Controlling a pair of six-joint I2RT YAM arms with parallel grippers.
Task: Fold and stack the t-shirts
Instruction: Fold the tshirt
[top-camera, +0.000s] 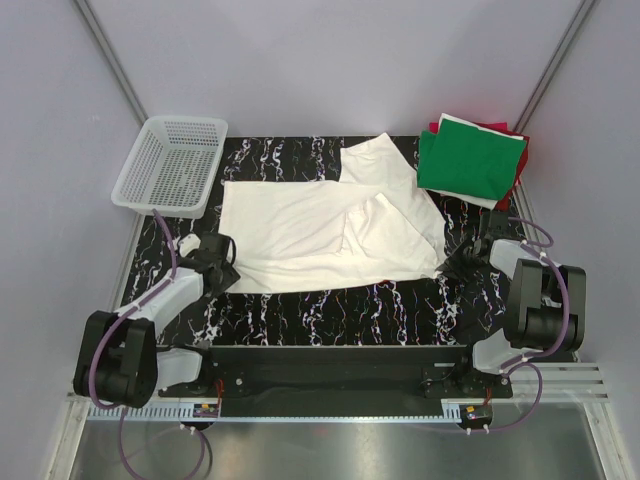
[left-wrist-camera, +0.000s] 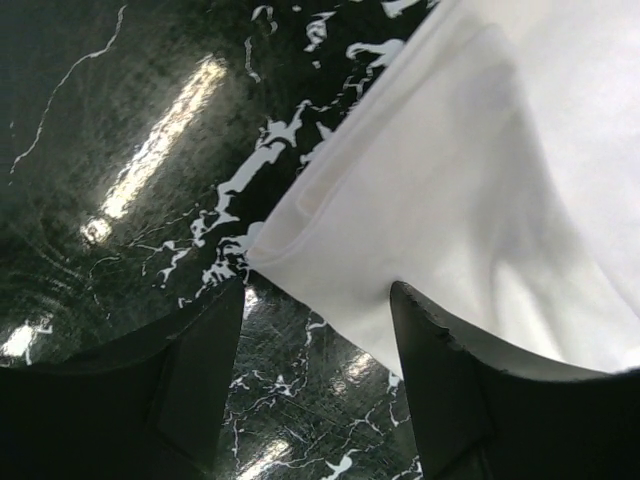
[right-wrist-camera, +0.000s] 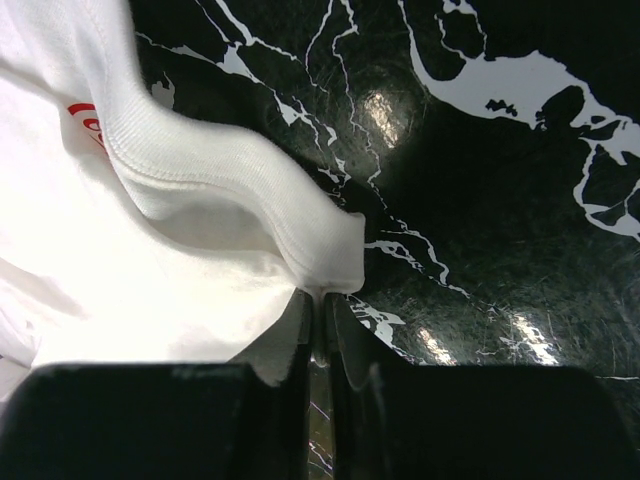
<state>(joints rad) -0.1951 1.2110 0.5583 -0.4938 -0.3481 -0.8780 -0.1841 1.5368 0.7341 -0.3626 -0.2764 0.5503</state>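
The right gripper (right-wrist-camera: 322, 312) is clamped shut on the near-right corner of the cream-white t-shirt (top-camera: 320, 225). The left gripper (left-wrist-camera: 315, 300) stands open, jaws apart over the near-left corner. The shirt lies spread across the middle of the surface (top-camera: 400, 305). A folded green t-shirt (top-camera: 470, 155) lies at far right.

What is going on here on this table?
Two robot arms work on a cream-white t-shirt spread on the dark table. The right gripper is shut on its near right corner; the left gripper is open around the near left corner. A folded green shirt lies on a red one at the far right. A white basket stands far left.
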